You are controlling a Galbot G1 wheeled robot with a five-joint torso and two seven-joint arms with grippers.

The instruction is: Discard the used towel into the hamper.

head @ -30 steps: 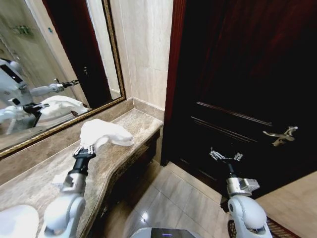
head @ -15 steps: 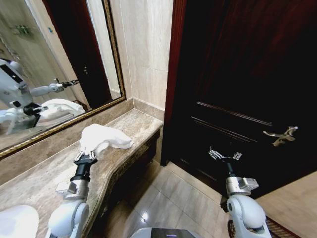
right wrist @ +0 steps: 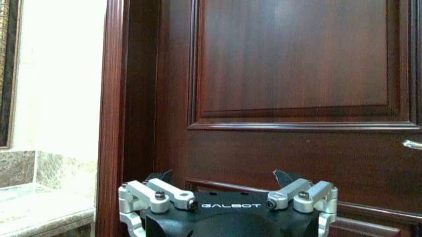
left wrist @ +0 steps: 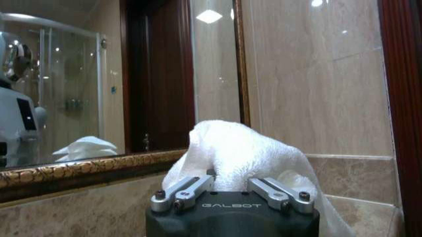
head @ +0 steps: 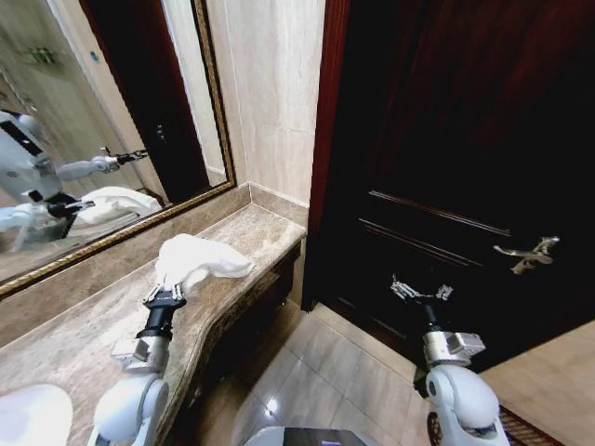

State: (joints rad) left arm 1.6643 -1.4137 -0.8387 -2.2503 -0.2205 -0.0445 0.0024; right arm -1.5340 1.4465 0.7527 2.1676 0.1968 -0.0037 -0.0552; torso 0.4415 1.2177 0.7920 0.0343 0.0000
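The used towel (head: 200,260) is a crumpled white cloth on the marble counter (head: 74,344) below the mirror. My left gripper (head: 167,294) is shut on the towel's near edge. In the left wrist view the towel (left wrist: 237,148) bunches up between the fingers of the left gripper (left wrist: 231,181). My right gripper (head: 420,292) hangs open in front of the dark wooden door, holding nothing. In the right wrist view the right gripper (right wrist: 223,178) has its fingers spread wide. The hamper is out of view.
A gold-framed mirror (head: 102,121) backs the counter and reflects me and the towel. A dark door (head: 465,158) with a metal handle (head: 527,253) stands to the right. Tiled floor (head: 325,372) lies between counter and door. A dark reddish patch (head: 517,430) shows at bottom right.
My left gripper has drawn back a little toward me along the counter, with the towel still in it. The right arm has not moved.
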